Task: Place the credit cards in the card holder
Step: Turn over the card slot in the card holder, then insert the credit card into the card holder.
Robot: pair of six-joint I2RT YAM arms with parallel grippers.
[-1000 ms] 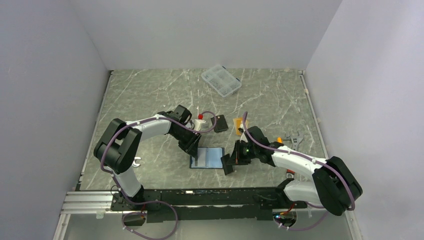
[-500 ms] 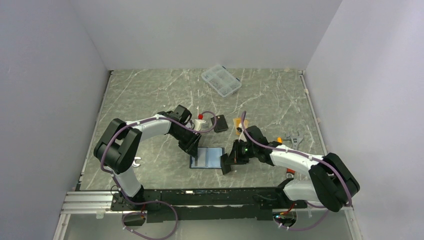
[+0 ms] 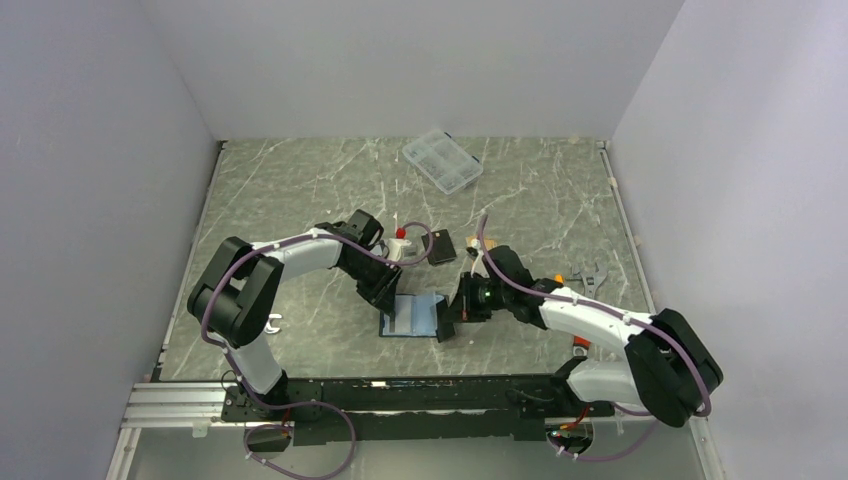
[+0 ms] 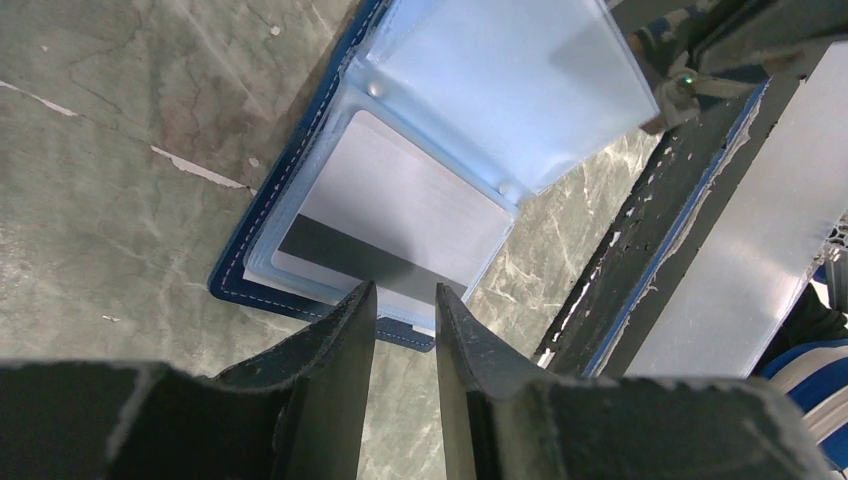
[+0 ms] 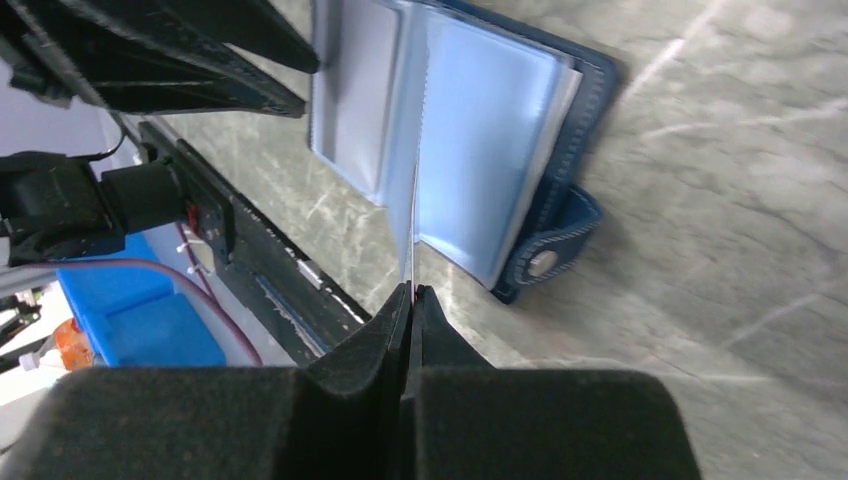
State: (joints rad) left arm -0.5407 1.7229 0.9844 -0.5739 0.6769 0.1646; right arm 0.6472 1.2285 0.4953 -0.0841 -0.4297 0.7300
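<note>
The navy card holder (image 3: 410, 318) lies open on the table, its light-blue sleeves showing. In the left wrist view a silver-grey card with a dark stripe (image 4: 400, 215) sits in a sleeve of the holder (image 4: 235, 285). My left gripper (image 3: 385, 292) stands at the holder's far-left edge, its jaws a narrow gap apart and empty (image 4: 405, 300). My right gripper (image 3: 447, 325) is shut on the free edge of one of the holder's sleeves, lifted and seen edge-on (image 5: 411, 240). A black card (image 3: 441, 246) and an orange-gold card (image 3: 476, 252) lie behind.
A clear plastic compartment box (image 3: 443, 161) sits at the back. A small red-capped item (image 3: 401, 234) is beside the left wrist. A metal wrench (image 3: 590, 275) lies to the right. The holder's snap tab (image 5: 545, 262) points toward my right gripper.
My right gripper has moved left and up, lifting a sleeve of the holder. The left arm has held still.
</note>
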